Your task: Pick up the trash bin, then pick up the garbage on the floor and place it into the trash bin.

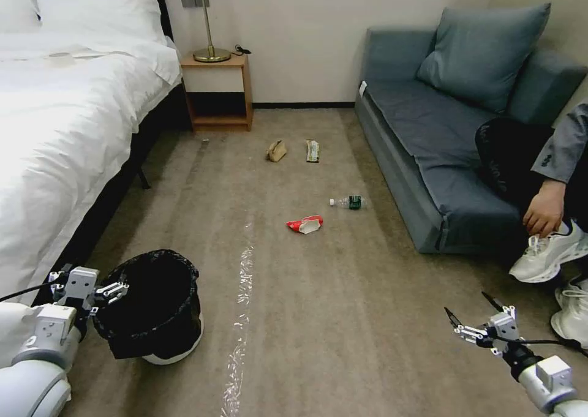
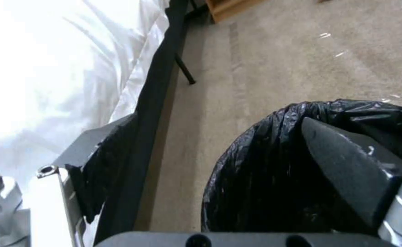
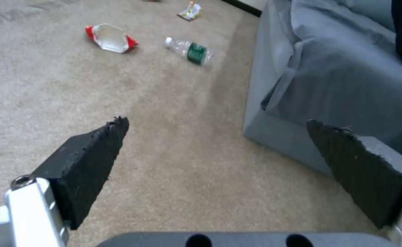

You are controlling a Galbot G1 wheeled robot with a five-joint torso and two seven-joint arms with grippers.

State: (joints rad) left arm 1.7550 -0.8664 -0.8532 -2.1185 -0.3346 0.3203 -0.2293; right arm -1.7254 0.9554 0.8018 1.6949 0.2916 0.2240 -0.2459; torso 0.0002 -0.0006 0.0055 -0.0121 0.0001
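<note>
Beige carpet [image 1: 343, 319] runs the length of this bedroom, with a strip of clear tape [image 1: 244, 300] shining down its middle. Nearest, on the robot's left, the left gripper [image 1: 113, 291] has its fingers open astride the near rim of the trash bin [image 1: 156, 310]; in the left wrist view one black finger [image 2: 347, 168] sits inside the black liner while the other is outside. The bin rests on the carpet. It sits close beside the white bed [image 1: 61, 129]. On the right, the right gripper [image 1: 468, 316] hovers above bare carpet with its fingers spread wide and nothing between them. Farther out lies the garbage: a red-and-white wrapper [image 1: 305, 224], then a clear bottle with a green label [image 1: 350, 202] just beyond it toward the blue-grey sofa [image 1: 429, 135]. Farther still, a crumpled tan paper bag [image 1: 276, 150] and a flat yellow-green wrapper [image 1: 313, 150] lie side by side, near the wooden nightstand [image 1: 220, 92] by the far wall.
</note>
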